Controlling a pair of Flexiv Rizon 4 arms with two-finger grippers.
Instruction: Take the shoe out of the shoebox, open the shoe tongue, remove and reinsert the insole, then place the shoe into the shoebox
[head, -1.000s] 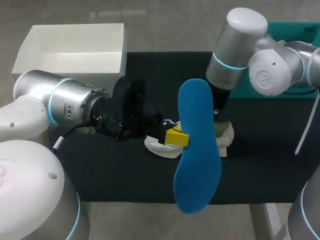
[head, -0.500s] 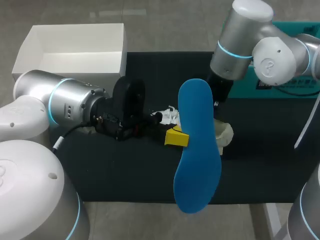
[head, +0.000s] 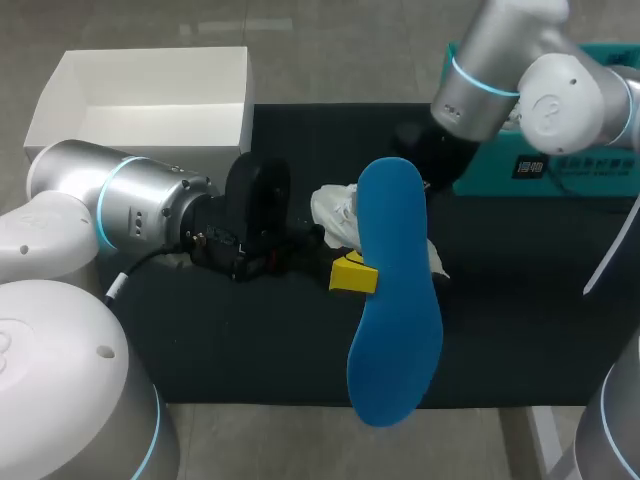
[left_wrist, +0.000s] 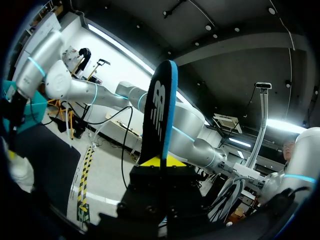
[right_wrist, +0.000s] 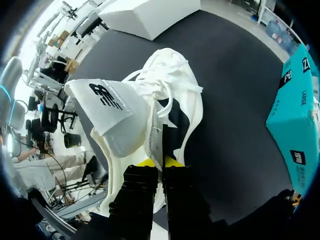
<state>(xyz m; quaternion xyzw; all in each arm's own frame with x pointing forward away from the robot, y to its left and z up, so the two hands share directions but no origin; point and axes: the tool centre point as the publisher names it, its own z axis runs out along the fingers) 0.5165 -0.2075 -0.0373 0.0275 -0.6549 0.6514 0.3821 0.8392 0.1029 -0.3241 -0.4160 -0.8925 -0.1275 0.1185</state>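
Insole: the blue insole (head: 395, 300) is out of the shoe and held above the black mat (head: 520, 300). In the head view its length runs from twelve o'clock to six o'clock, leaning slightly.
Left gripper: the left gripper (head: 358, 274) comes in from nine o'clock and is clamped on the insole's edge about halfway along. The left wrist view shows the insole edge-on, pinched between the two yellow tips.
Shoe: the white shoe (right_wrist: 167, 95) sits behind the insole in the head view. Part of it shows at ten o'clock of the insole's middle, and a smaller part at three o'clock. Its tongue (right_wrist: 102, 102) is folded outward, so the opening is bare.
Right gripper: the right gripper (right_wrist: 159, 162) reaches in from two o'clock. Its fingers are closed tight on the thin upper edge of the shoe (I cannot tell whether the shoe's far end touches the mat).
Shoebox: the white shoebox (head: 60, 90) stands open at ten o'clock of the mat, just off its corner and well apart from the shoe.
Teal box: a teal box (head: 590, 170) lies at two o'clock, on the mat's far edge.
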